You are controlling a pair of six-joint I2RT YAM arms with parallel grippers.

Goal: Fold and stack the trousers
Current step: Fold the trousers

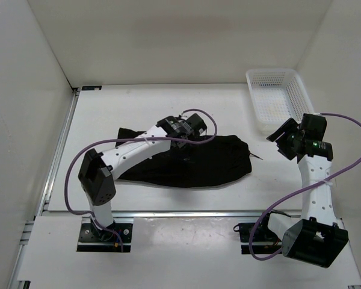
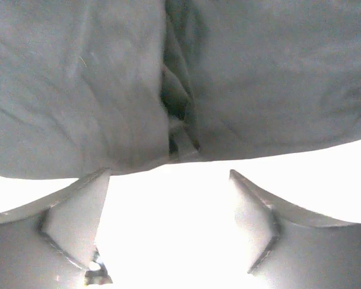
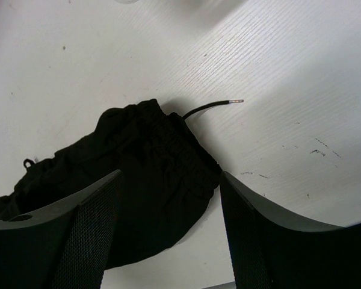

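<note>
My left wrist view is overexposed: the desk [image 2: 168,241] glares pure white and the trousers [image 2: 72,90] wash grey. My right wrist view is crisp.

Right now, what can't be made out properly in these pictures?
Top view: the left arm covers the middle of the trousers, hiding the folds there.
Left wrist view: glare whitens everything below the cloth; whether the left gripper touches it is unclear.
Right wrist view: the right gripper and the frame's left edge cut off most of the trousers; only the waistband end and drawstring show.
</note>
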